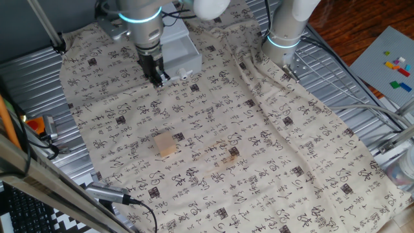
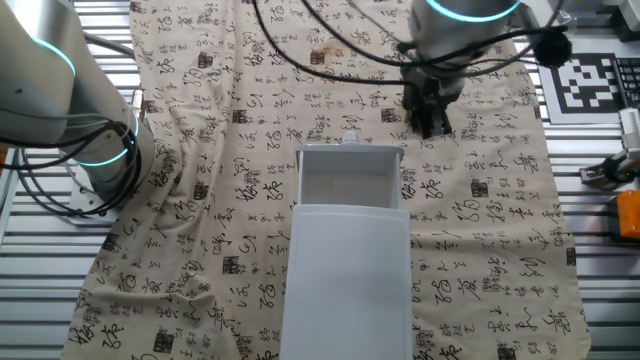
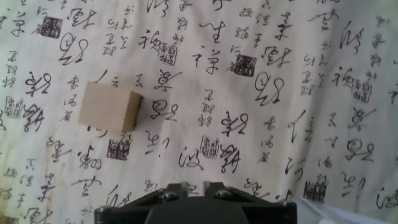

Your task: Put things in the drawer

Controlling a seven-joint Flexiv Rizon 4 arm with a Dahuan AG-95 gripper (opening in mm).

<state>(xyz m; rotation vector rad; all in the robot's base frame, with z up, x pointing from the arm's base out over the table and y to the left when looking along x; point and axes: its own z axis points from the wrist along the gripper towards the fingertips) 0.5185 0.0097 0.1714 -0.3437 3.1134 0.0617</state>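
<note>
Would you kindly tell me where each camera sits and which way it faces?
One fixed view: high, opposite the drawer, facing its knobbed front; shows arm, gripper, cube.
The other fixed view: high behind the drawer, looking over its open tray; shows gripper, no cube.
Hand view: looks down at cloth and cube; gripper at bottom.
Shared: both fixed views show drawer and gripper.

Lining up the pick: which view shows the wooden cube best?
The hand view: the wooden cube is large, sharp and unobstructed on the cloth. One fixed view shows it small; in the other fixed view I cannot find it.

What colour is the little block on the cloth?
Light tan, plain wood. The block shows best in the hand view.
</note>
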